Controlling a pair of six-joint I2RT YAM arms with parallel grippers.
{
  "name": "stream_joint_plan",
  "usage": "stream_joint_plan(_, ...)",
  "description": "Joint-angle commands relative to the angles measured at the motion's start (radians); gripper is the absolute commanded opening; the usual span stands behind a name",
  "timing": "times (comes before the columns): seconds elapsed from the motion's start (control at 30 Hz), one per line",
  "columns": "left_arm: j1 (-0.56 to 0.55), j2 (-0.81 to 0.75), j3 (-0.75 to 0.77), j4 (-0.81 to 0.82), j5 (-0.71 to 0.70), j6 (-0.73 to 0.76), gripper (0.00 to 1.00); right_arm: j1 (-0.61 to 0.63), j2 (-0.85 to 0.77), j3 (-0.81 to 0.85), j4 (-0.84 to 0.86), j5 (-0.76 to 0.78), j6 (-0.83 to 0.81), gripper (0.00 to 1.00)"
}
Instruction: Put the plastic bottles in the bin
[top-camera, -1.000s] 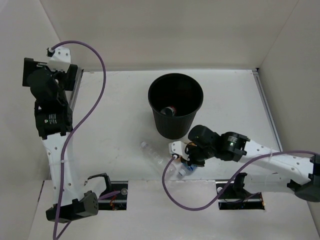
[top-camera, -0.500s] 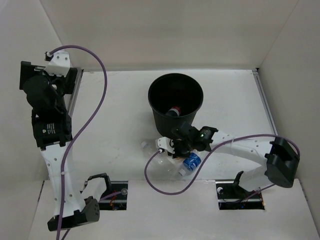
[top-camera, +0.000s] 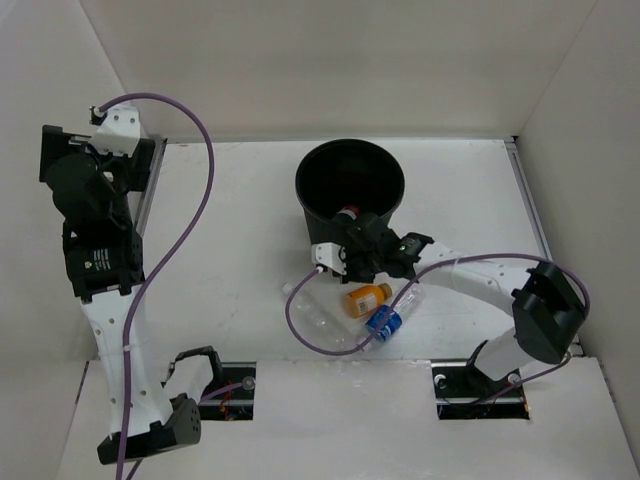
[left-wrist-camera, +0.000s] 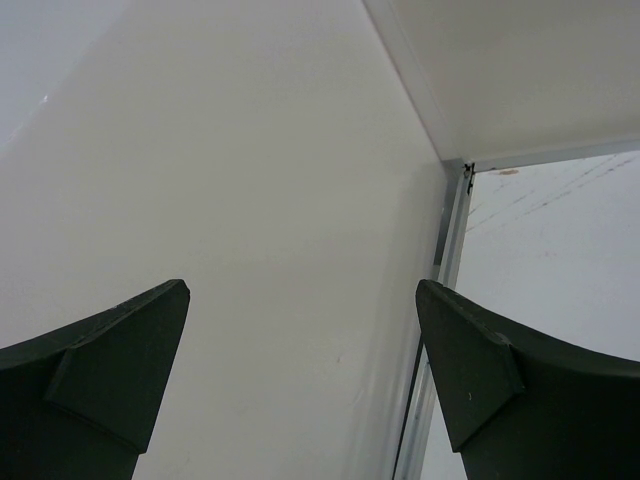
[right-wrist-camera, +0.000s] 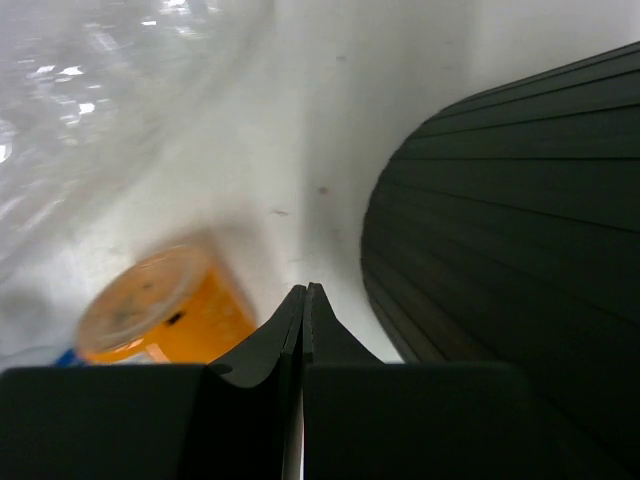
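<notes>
The white worktop (top-camera: 230, 230) is carrying the black round plastic bin (top-camera: 303, 200) near its far edge, and a red-capped clear bottle (top-camera: 347, 214) is lying inside it. The right fingers (right-wrist-camera: 303, 300) are pressing together, empty, between the bin wall and the short orange bottle (top-camera: 367, 298). A blue-labelled clear bottle (top-camera: 390, 316) and a plain white-capped bottle (top-camera: 318, 312) are lying towards the near edge. The left fingers (left-wrist-camera: 110, 350) are spreading wide, facing a wall.

CONTROL: How many bottles on your feed?
OPERATOR: I count four: one red-capped bottle (top-camera: 347, 214), one orange bottle (top-camera: 367, 298), one blue-labelled bottle (top-camera: 386, 320), one plain clear bottle (top-camera: 318, 312).
CONTROL: Bins? Arms?
OPERATOR: One black bin (top-camera: 350, 160). Two arms: left arm (top-camera: 115, 310), right arm (top-camera: 470, 273).
</notes>
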Motion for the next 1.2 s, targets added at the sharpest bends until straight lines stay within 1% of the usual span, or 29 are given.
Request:
stream_joint_plan(0.0, 0.006, -0.024, 0.001, 0.012, 0.024, -0.011, 1.0, -0.026, 0.036, 0.042, 0.1, 0.035, -0.044, 0.0)
stream_joint_plan(0.1, 0.006, -0.03, -0.005, 0.007, 0.03, -0.011, 1.0, -0.04, 0.07, 0.064, 0.143, 0.062, -0.041, 0.0)
stream_joint_plan(0.37, 0.001, -0.049, -0.031, 0.004, 0.033, -0.013, 1.0, -0.087, 0.162, 0.149, 0.179, 0.104, -0.047, 0.0)
stream_joint_plan(0.6, -0.002, -0.058, -0.054, 0.0, 0.035, -0.013, 1.0, -0.158, 0.229, 0.264, 0.16, 0.124, -0.055, 0.0)
stream_joint_plan(0.83, 0.0, -0.059, -0.054, 0.0, 0.035, -0.015, 1.0, -0.161, 0.216, 0.289, 0.113, 0.11, -0.032, 0.0)
stream_joint_plan(0.93, 0.004, -0.063, -0.057, 0.0, 0.038, -0.013, 1.0, -0.111, 0.147, 0.252, 0.056, 0.083, 0.014, 0.0)
stream_joint_plan(0.97, 0.006, -0.064, -0.059, 0.0, 0.038, -0.011, 1.0, -0.086, 0.113, 0.236, 0.024, 0.073, 0.029, 0.05)
stream_joint_plan(1.0, 0.006, -0.064, -0.062, 0.0, 0.038, -0.01, 1.0, -0.052, 0.072, 0.213, -0.011, 0.064, 0.04, 0.13)
stream_joint_plan(1.03, 0.006, -0.064, -0.063, 0.001, 0.038, -0.008, 1.0, -0.016, 0.023, 0.185, -0.042, 0.05, 0.046, 0.24)
stream_joint_plan(1.13, 0.006, -0.056, -0.068, 0.004, 0.043, -0.005, 1.0, 0.084, -0.138, 0.11, -0.126, 0.027, 0.072, 0.47)
stream_joint_plan(1.17, 0.006, -0.053, -0.069, 0.006, 0.047, -0.005, 1.0, 0.113, -0.189, 0.091, -0.155, 0.029, 0.082, 0.58)
